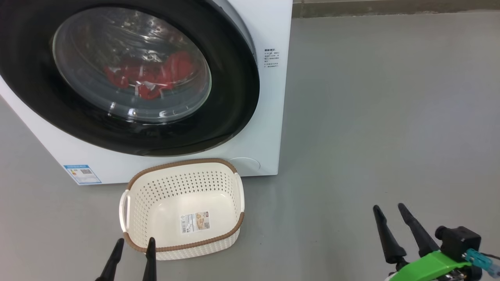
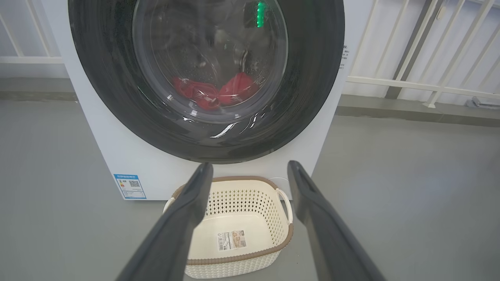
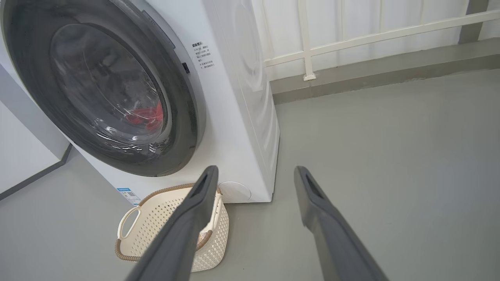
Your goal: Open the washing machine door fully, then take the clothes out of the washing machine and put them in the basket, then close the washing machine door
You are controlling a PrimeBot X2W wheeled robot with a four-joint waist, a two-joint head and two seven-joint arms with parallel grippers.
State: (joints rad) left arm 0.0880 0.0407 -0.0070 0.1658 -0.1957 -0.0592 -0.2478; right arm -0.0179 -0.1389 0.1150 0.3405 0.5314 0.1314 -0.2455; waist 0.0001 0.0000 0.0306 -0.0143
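**Operator:** Where is the load?

**Guide:** You will find the clothes [image 1: 156, 76] inside the washing machine [image 1: 269, 117]. They lie low in the drum and show red through the glass. The washing machine door [image 1: 234, 97] is closed, with its black rim flush against the white front.

**Operator:** Where does the basket sit?

**Guide:** Locate the basket [image 1: 181, 162] on the grey floor [image 1: 371, 117], upright, just in front of the machine and below the lower edge of the door. A paper label [image 1: 195, 222] shows on its bare bottom. A blue sticker [image 1: 83, 174] marks the machine's front to the left of the basket.

**Operator:** What is the state of the fingers?

**Guide:** Read the left fingers [image 1: 113, 257] as released. They are spread apart and grasp nothing. In the head view their tips stand at the basket's near rim and point toward the machine. You cannot tell from the views whether they touch that rim. In the left wrist view they frame the basket on either side.

The right fingers [image 1: 386, 234] are also released and spread, and they grasp nothing. They are over bare floor, well to the right of the basket and well apart from the machine. In the right wrist view you see a white railing [image 3: 351, 39] beyond the machine's side panel.
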